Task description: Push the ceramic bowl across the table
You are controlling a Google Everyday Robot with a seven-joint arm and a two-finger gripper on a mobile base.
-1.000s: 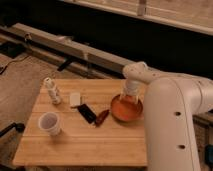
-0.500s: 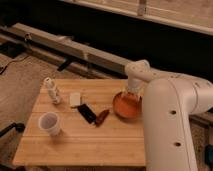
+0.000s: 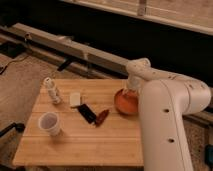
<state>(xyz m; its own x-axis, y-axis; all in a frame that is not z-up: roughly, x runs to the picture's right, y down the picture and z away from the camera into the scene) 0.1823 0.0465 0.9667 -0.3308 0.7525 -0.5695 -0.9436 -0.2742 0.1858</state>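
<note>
Reaching down from the white arm, the gripper sits at the far rim of the bowl, seemingly touching it; its jaws are part open. The bowl rests near the right edge of the table, partly covered by the arm. Contact at the rim rather than a grasp suits a push, I judge: the gripper works as a bumper, so the bowl would slide, not lift. To the left lie a red object, a dark flat item and a small pale block, then a slim white bottle and a paper cup, well apart.
</note>
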